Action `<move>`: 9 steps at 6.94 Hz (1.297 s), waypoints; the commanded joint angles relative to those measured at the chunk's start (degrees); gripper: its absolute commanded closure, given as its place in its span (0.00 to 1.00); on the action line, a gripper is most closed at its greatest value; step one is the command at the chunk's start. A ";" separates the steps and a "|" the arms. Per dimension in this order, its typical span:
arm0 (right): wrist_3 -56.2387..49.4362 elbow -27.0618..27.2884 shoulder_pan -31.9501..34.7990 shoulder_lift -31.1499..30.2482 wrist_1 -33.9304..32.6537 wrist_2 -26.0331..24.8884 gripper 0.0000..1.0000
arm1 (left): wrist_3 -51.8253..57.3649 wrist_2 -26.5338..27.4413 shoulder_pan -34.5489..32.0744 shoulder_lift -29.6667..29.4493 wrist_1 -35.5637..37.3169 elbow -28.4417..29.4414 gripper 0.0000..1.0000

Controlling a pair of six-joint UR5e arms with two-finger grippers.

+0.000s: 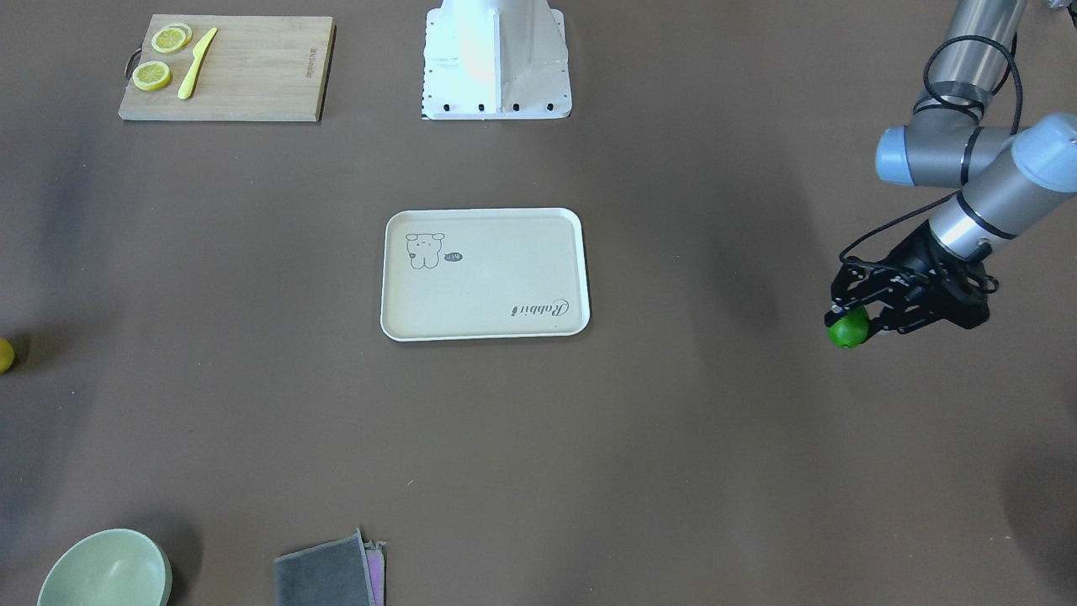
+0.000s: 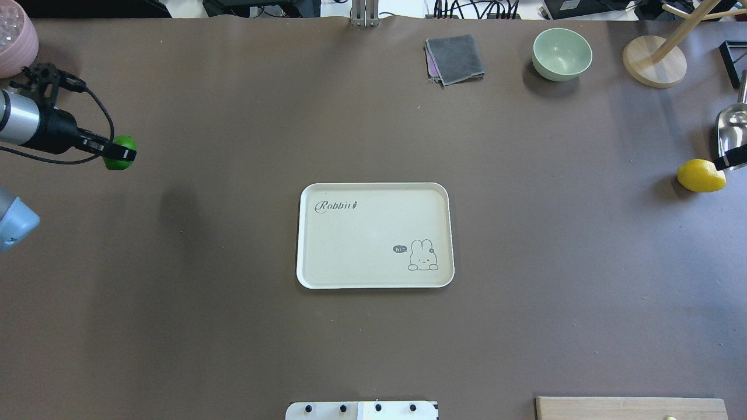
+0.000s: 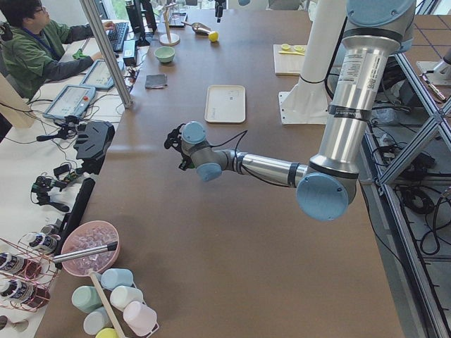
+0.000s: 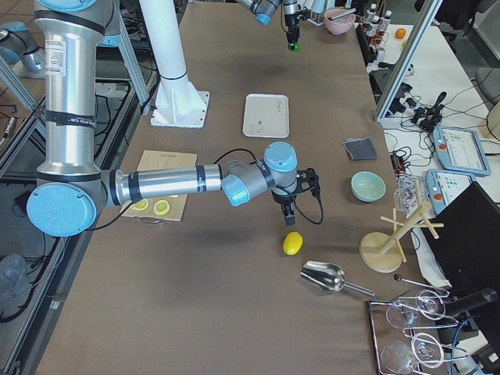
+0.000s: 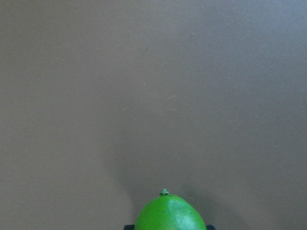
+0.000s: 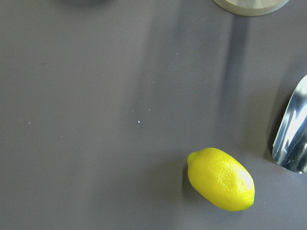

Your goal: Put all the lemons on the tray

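My left gripper (image 2: 121, 153) is shut on the glossy green lemon (image 2: 118, 164) and holds it just above the table at the far left, well away from the tray. The green lemon also shows in the left wrist view (image 5: 170, 213). The yellow lemon (image 2: 700, 175) lies on the table at the far right. My right gripper (image 4: 287, 209) hovers above and just beside it, not touching; I cannot tell whether its jaws are open. The cream tray (image 2: 373, 233) with "Rabbit" lettering sits empty mid-table.
A metal scoop (image 2: 732, 125) lies close beside the yellow lemon. A wooden stand (image 2: 653, 61), green bowl (image 2: 561, 53) and grey cloth (image 2: 455, 58) sit at the far edge. A bamboo cutting board (image 1: 252, 71) with lemon slices and a knife sits near the base.
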 commanded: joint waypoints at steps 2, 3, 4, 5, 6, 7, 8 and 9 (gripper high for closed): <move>-0.04 -0.02 0.00 -0.02 -0.08 -0.02 0.00 | -25.29 10.87 14.33 -10.60 -0.88 -2.61 1.00; -0.04 -0.02 0.00 -0.02 0.01 -0.02 0.00 | -28.40 17.31 19.00 -12.81 -0.88 -2.35 1.00; -0.04 -0.02 0.00 0.15 -0.08 -0.02 0.00 | -31.12 22.77 22.79 -15.44 -0.44 -1.83 1.00; -0.04 -0.11 0.00 0.24 -0.08 -0.02 0.00 | -32.80 26.74 25.26 -16.78 -0.27 -1.21 1.00; -0.04 -0.11 0.00 0.33 -0.08 -0.02 0.00 | -32.91 29.21 26.51 -17.22 -0.18 -0.69 0.82; 0.05 -0.03 0.00 0.24 -0.08 -0.02 0.00 | -32.47 31.33 27.48 -18.01 -0.35 0.89 0.29; -0.04 -0.02 0.00 0.33 -0.08 -0.02 0.00 | -32.30 33.09 29.05 -18.11 -0.35 1.08 0.02; -0.04 0.32 0.00 0.33 0.01 -0.02 0.00 | -31.95 38.76 30.29 -17.67 -0.35 0.38 0.02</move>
